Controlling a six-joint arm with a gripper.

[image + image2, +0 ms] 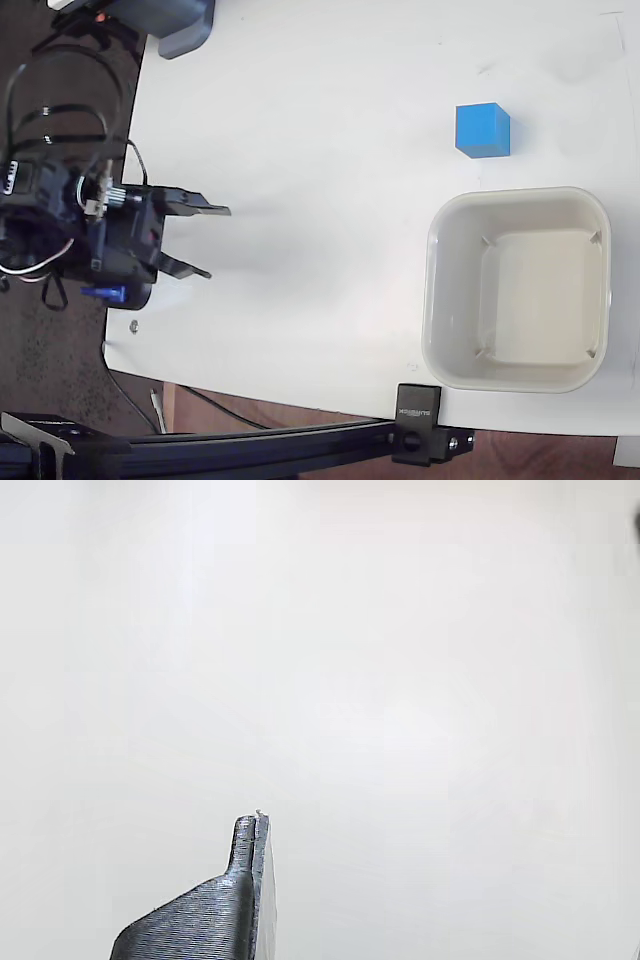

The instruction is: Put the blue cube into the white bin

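Observation:
In the fixed view the blue cube (483,130) rests on the white table at the upper right, just above the white bin (518,288), which stands empty at the right. My gripper (215,241) is far to the left near the table's left edge, open, with nothing between its two dark fingers. The wrist view shows only one dark finger (240,890) over bare white tabletop; neither cube nor bin appears there.
A grey object (183,28) sits at the table's top-left corner. A black clamp (420,425) on a dark rail grips the table's lower edge below the bin. Cables hang off the arm at the left.

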